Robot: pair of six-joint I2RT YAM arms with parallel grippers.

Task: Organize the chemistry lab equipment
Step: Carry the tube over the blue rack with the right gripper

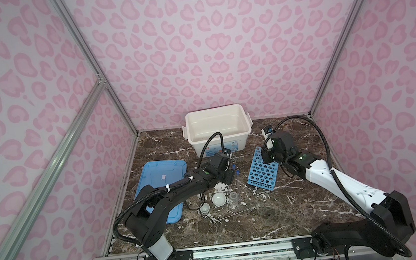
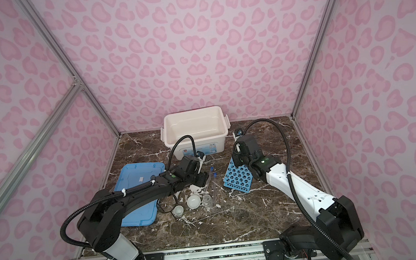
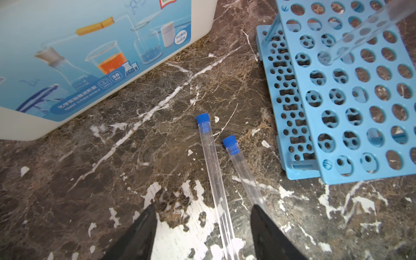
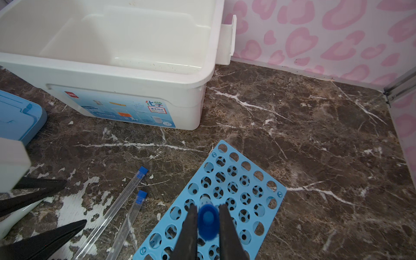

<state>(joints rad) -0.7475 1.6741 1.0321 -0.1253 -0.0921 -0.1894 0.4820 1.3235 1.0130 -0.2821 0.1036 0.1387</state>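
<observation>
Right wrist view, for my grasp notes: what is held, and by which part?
A clear tube, gripped at its blue-capped end by the right end effector.

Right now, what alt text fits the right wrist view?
The right gripper is shut on a blue-capped tube above the blue perforated rack. Two more capped tubes lie on the marble table beside it, the open white storage box beyond.

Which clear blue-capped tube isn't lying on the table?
The clear blue-capped tube clamped in the right gripper, tip down at the blue perforated rack. The other two tubes lie flat on the marble tabletop, side by side.
</observation>
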